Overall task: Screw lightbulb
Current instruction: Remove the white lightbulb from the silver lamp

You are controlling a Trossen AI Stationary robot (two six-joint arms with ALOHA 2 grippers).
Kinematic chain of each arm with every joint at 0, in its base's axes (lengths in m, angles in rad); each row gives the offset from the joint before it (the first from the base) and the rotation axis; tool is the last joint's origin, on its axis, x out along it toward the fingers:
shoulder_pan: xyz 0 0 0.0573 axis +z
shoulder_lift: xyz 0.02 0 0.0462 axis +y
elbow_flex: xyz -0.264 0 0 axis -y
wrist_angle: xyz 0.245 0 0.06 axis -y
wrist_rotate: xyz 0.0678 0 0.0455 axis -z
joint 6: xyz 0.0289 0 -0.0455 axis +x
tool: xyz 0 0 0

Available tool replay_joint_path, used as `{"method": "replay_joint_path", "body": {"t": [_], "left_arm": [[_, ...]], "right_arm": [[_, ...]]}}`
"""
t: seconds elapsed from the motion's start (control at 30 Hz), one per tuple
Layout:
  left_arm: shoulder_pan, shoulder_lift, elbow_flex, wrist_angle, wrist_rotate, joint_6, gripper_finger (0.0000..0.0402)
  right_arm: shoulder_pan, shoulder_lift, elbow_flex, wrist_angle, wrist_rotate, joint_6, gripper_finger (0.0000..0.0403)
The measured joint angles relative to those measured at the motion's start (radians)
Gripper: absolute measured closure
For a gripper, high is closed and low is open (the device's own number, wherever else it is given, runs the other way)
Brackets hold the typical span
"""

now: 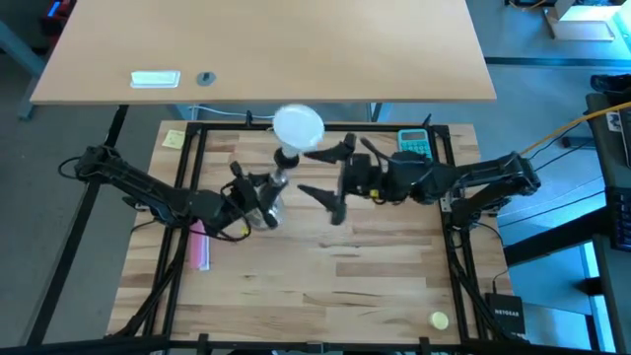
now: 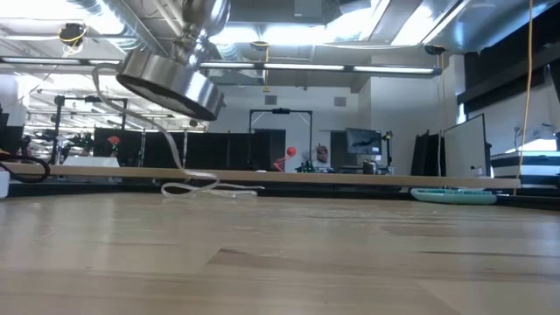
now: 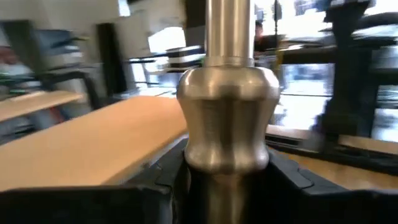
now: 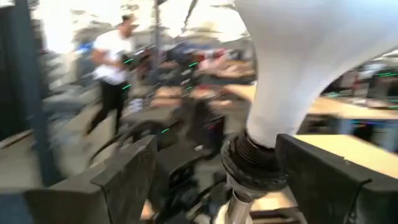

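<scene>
White lightbulb (image 1: 298, 126), silvery socket stand (image 1: 268, 209), pale wooden table (image 1: 325, 286).

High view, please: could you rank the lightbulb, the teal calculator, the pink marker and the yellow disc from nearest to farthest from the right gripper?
Measured from the right gripper, open near the table's middle:
1. Lightbulb, just beside it, toward the far edge.
2. Teal calculator, far edge, on the right arm's side.
3. Pink marker, across on the left arm's side.
4. Yellow disc, near right corner.

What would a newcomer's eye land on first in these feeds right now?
The white lightbulb first, seated in the silvery socket stand and held tilted off the table. The left gripper is clamped on the stand's stem, and the right gripper spreads wide open beside the bulb's neck. In the low view the stand's round base hangs in the air.
</scene>
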Motion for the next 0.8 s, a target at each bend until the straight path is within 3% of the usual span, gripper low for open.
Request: {"method": "replay_joint_path", "body": {"t": [0.17, 0.37, 0.53, 0.63, 0.77, 0.8], "left_arm": [[0.001, 0.001, 0.0, 0.013, -0.027, 0.032, 0.0275], [-0.002, 0.002, 0.0, 0.007, -0.02, 0.039, 0.0275], [-0.003, 0.002, 0.0, 0.006, -0.019, 0.04, 0.0275], [-0.003, 0.002, 0.0, 0.002, 0.004, 0.037, 0.0275], [-0.005, 0.002, 0.0, -0.002, 0.027, 0.031, 0.0275], [-0.009, 0.002, 0.0, -0.009, 0.032, 0.031, 0.0275]], "right_arm": [[-0.018, 0.079, -0.002, 0.219, 0.122, -0.029, 0.0079], [-0.056, 0.137, -0.002, 0.38, 0.116, -0.051, 0.0079], [-0.067, 0.136, 0.0, 0.406, 0.081, -0.054, 0.0087], [-0.066, 0.138, 0.0, 0.405, 0.031, -0.061, 0.0134], [-0.066, 0.138, 0.0, 0.403, 0.017, -0.066, 0.0254], [-0.064, 0.138, 0.0, 0.398, 0.017, -0.073, 0.0255]]}}
